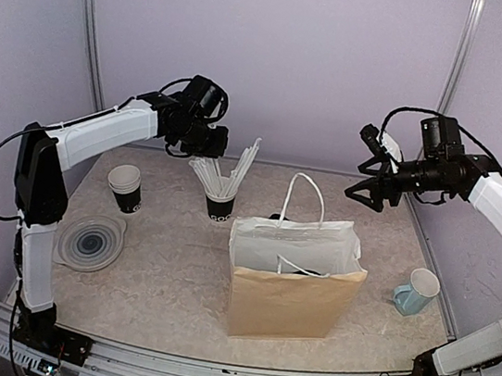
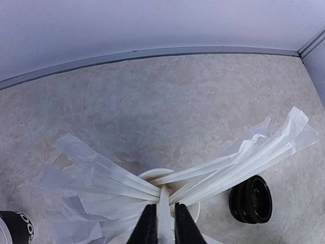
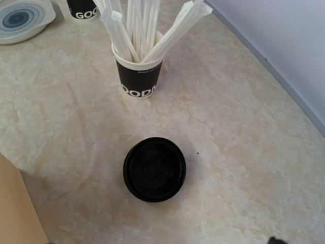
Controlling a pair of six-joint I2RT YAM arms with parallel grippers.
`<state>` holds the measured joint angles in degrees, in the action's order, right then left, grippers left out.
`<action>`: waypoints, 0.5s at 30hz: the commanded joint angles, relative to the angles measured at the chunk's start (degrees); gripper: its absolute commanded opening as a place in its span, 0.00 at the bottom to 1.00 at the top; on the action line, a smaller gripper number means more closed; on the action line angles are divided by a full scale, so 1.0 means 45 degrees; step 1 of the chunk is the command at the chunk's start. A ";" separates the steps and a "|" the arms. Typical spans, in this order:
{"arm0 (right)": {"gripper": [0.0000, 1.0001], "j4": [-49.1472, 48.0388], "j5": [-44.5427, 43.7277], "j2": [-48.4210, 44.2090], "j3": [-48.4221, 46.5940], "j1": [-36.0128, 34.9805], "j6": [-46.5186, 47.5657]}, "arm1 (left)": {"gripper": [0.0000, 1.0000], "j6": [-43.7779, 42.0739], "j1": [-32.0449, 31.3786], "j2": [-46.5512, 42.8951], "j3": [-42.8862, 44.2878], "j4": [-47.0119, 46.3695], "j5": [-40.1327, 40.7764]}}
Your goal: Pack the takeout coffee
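R tool (image 1: pixel 363 166) hangs in the air w/ jaws spread wide, holding nothing, touching nothing. L tool (image 2: pixel 163 223) is down over the straw cup (image 3: pixel 138 76), fingers nearly together, pinching one wrapped straw (image 2: pixel 163 195) btwn them, so L is busy. Outward from R tool: a short stack of loose black lids sits lower and to its left on the table (image 1: pixel 174 271). It's seen nearly square-on in the R wrist view. It stands near the straw cup, not touching it, on the far side of the paper bag (image 1: pixel 292 297), which already has the takeout coffee in it and hides most of the stack in the top view. Both tools look abt equally near the stack from above, but R is empty & its cam faces the spare lids. So my guess is L lifts the straw out of the straw cup next, while R stays where it is.
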<state>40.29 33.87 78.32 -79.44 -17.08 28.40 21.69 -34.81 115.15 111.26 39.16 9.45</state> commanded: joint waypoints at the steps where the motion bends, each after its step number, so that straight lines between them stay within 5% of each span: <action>1: 0.88 -0.0262 0.0190 -0.0159 0.0163 0.0085 -0.0004 | 0.06 -0.0321 0.0044 0.0038 0.0605 0.0095 -0.0211; 15: 0.88 0.0093 0.0267 0.0186 -0.0444 0.0085 0.0030 | 0.00 -0.1227 -0.1063 -0.1450 0.3702 0.3173 0.1637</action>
<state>39.99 33.93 78.43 -79.31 -17.08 28.42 17.76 -37.80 113.84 124.14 46.87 13.13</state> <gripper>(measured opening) 0.885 0.008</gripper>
